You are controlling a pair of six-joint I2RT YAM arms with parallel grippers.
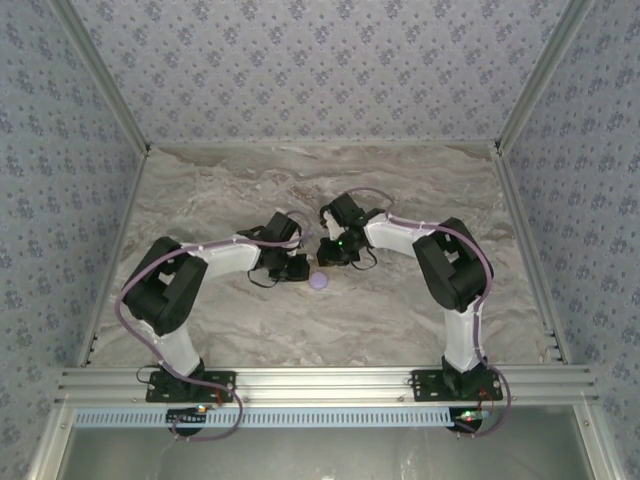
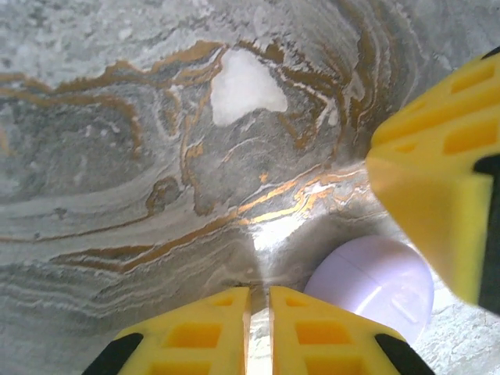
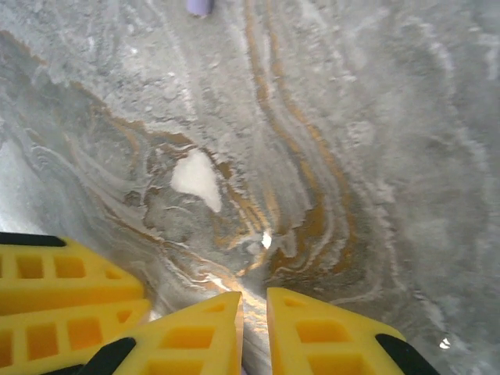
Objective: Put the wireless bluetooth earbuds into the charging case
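Note:
The charging case [image 1: 319, 281] is a small round lavender puck lying shut on the marble table. In the left wrist view the case [image 2: 375, 285] sits just right of my left gripper [image 2: 259, 291], whose yellow fingers are shut with only a thin slit and nothing between them. My right gripper [image 3: 254, 295] hovers low over bare marble, shut, with table showing through its narrow gap. From above, the left gripper [image 1: 298, 268] is just left of the case and the right gripper [image 1: 328, 252] just behind it. The end of an earbud shows at the top edge of the right wrist view.
The right gripper's yellow finger [image 2: 437, 172] looms above the case, close to my left fingers [image 3: 55, 297]. A lavender edge [image 3: 198, 6] shows at the top of the right wrist view. Patterned walls [image 1: 320, 70] enclose the table [image 1: 400, 320].

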